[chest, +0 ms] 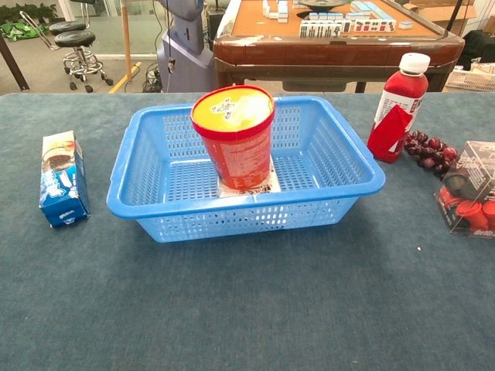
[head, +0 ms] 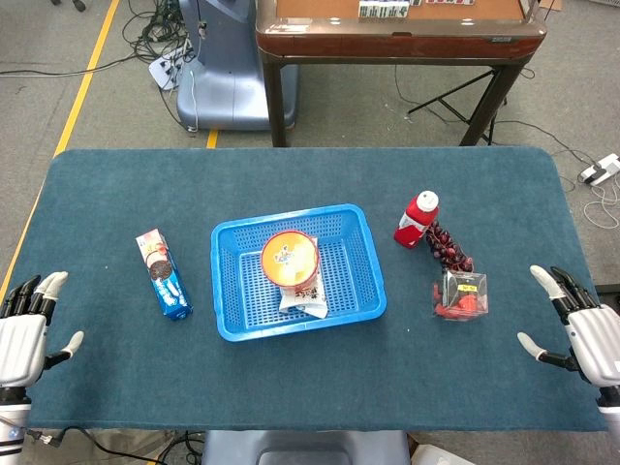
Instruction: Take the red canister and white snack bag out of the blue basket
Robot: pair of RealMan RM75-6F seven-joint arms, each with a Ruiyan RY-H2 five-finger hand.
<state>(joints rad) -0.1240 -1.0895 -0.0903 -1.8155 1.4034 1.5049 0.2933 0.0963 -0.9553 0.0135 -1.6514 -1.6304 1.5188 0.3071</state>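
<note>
- While the red canister [chest: 233, 135] stands on the white snack bag [head: 303, 294] inside the blue basket [chest: 348, 154], nothing is removed.
- Left hand [head: 24, 334] and right hand [head: 579, 325] hover released, empty, above the counter [head: 97, 194].

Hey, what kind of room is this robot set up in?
Probably a lab or workshop, not a home: loose cables on a bare floor with yellow tape, rolling stools, and a mahjong table behind.
</note>
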